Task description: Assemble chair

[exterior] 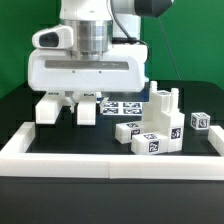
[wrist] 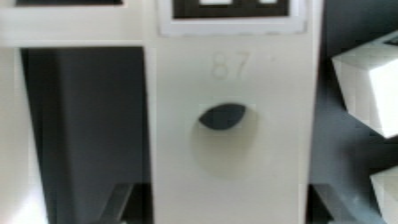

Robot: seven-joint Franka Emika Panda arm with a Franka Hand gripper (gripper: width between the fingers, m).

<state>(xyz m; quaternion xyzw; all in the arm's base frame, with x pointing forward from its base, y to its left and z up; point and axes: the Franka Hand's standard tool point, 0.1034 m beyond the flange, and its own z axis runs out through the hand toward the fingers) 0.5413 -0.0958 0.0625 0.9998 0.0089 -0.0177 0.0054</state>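
My gripper (exterior: 86, 100) hangs low over the table at the exterior view's left. In the wrist view a long white chair slab (wrist: 228, 150) with a dark round hole and a tag at its far end runs between my gripper's (wrist: 228, 208) dark fingers (wrist: 132, 205). The fingers lie against both long edges with no gap showing. In the exterior view this slab (exterior: 88, 112) is held above the table under the hand. The white bar just to its left is part of the same piece. A cluster of tagged white chair parts (exterior: 152, 128) lies at the right.
The marker board (exterior: 122, 103) lies flat behind the parts. A small tagged white cube (exterior: 200, 120) sits at the far right. The long white border wall (exterior: 110, 162) runs along the front and up both sides. A white part (wrist: 370, 85) lies close beside the slab.
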